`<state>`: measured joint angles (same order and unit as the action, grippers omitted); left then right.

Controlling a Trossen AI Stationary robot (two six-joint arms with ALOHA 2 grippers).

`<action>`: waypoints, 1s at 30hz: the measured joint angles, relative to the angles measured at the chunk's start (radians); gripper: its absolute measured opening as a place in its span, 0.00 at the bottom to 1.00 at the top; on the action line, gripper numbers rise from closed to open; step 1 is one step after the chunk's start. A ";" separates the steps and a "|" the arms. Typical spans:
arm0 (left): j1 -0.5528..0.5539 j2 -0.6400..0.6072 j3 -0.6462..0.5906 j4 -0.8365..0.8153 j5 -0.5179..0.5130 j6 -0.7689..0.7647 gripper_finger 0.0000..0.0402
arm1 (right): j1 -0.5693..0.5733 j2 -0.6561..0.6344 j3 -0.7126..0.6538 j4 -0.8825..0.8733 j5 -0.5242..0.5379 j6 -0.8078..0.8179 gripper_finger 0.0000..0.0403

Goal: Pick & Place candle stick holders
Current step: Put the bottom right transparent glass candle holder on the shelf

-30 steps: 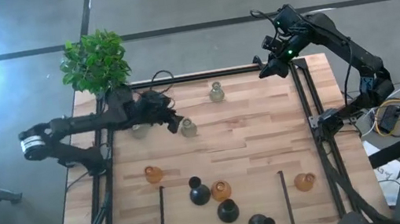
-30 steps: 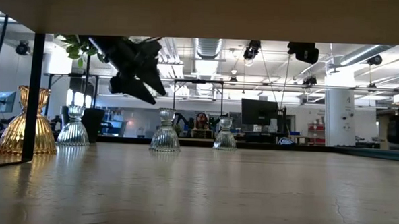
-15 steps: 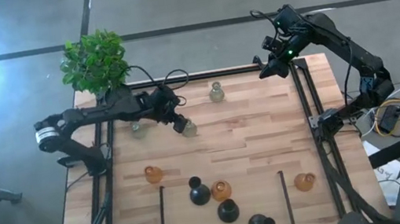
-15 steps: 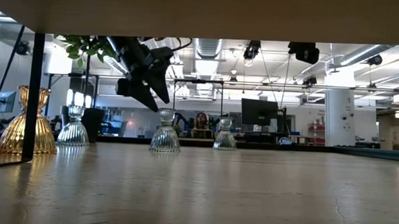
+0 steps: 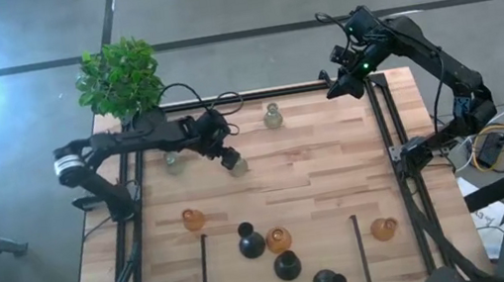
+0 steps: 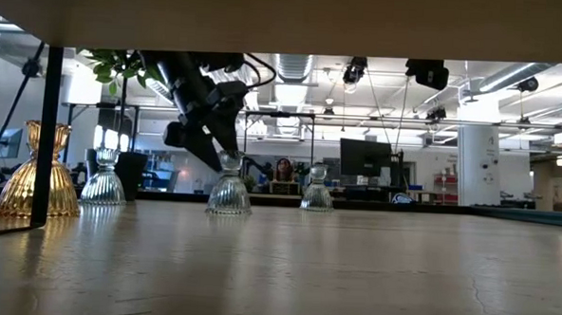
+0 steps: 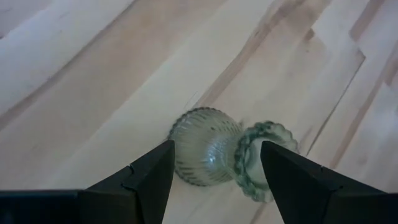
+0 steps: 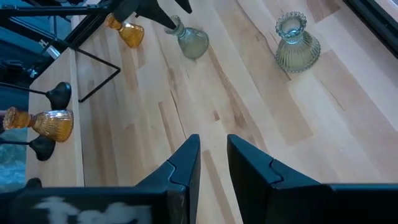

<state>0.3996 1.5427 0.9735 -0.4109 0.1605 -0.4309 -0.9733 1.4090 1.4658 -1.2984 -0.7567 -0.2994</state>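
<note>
Nine candle stick holders stand on the wooden table [image 5: 318, 181], and I place them all from the potted plant [image 5: 119, 76] at its far left corner. Just beside the plant's pot is one pale green holder [image 5: 173, 163]. Further along the table from the plant, the left gripper [image 5: 230, 157] hangs over a second pale green holder [image 5: 236, 163], its fingers spread wide on either side of the ribbed neck without closing on it. A third pale holder [image 5: 272, 116] stands further right. Amber and black holders cluster at the near edge, well away from the plant. Opposite the plant, the right gripper [image 5: 333, 84] waits above the far right corner, fingers narrowly apart and holding nothing.
</note>
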 joint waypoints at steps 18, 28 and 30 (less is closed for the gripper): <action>0.000 0.039 0.024 0.086 -0.010 -0.014 0.08 | 0.000 0.000 0.000 0.003 0.000 -0.021 0.15; 0.000 0.043 0.109 0.115 -0.012 -0.069 0.08 | 0.000 0.000 0.000 0.007 -0.001 -0.090 0.14; 0.000 0.043 0.131 0.132 -0.012 -0.090 0.08 | 0.000 0.000 0.000 0.010 -0.001 -0.104 0.15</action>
<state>0.3992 1.5860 1.1043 -0.2791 0.1485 -0.5206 -0.9733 1.4090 1.4658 -1.2886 -0.7578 -0.4034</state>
